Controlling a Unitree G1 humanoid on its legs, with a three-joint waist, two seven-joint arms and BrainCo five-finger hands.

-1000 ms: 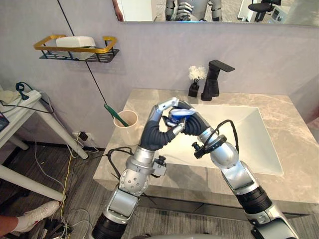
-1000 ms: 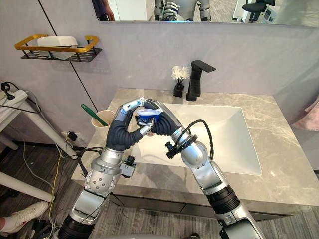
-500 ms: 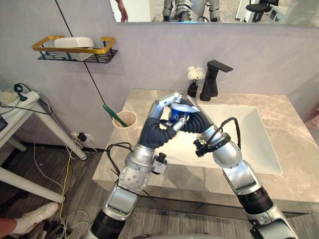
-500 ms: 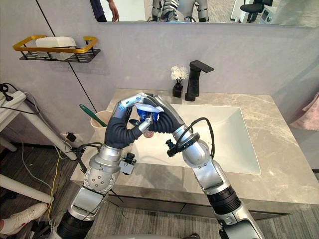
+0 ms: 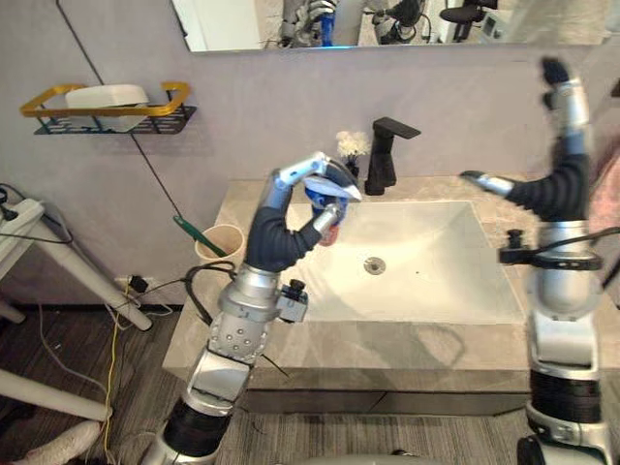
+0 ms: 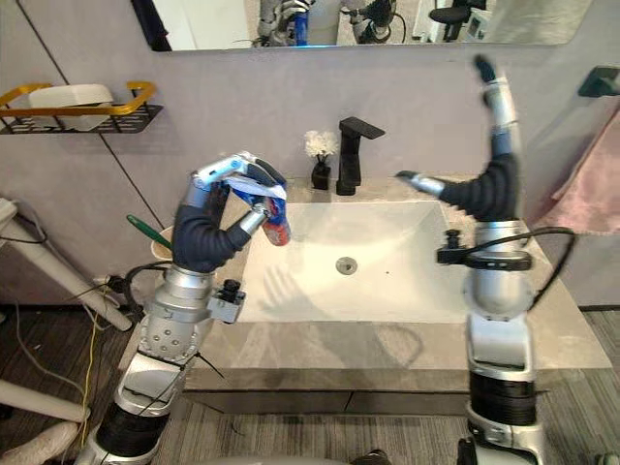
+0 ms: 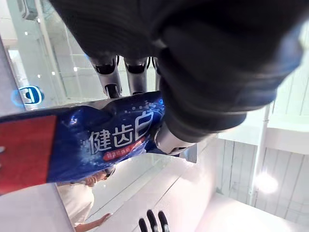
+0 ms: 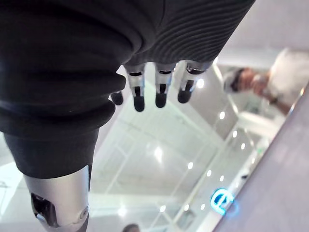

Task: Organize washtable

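A blue and red toothpaste tube (image 5: 326,200) is held up over the left rim of the sink basin (image 5: 426,276), with my left hand (image 5: 277,236) shut on it. Close up in the left wrist view, the tube (image 7: 91,142) lies across that hand, whose fingers (image 7: 126,72) curl over its far side. My right hand (image 5: 560,190) is raised high at the right of the basin, apart from the tube, fingers straight up and thumb out to the side. Its straight fingers (image 8: 159,92) show in the right wrist view with nothing in them.
A beige cup (image 5: 219,248) with a green toothbrush stands on the marble counter (image 5: 387,341) at the left. A black faucet (image 5: 387,155) and a small vase of white flowers (image 5: 351,145) stand behind the basin. A gold-rimmed wall shelf (image 5: 107,105) hangs at upper left. A pink towel (image 6: 581,184) hangs at far right.
My right hand has let go of the tube and swung up and away to the right, opening fully. The left hand now holds the tube alone. The camera has also shifted.
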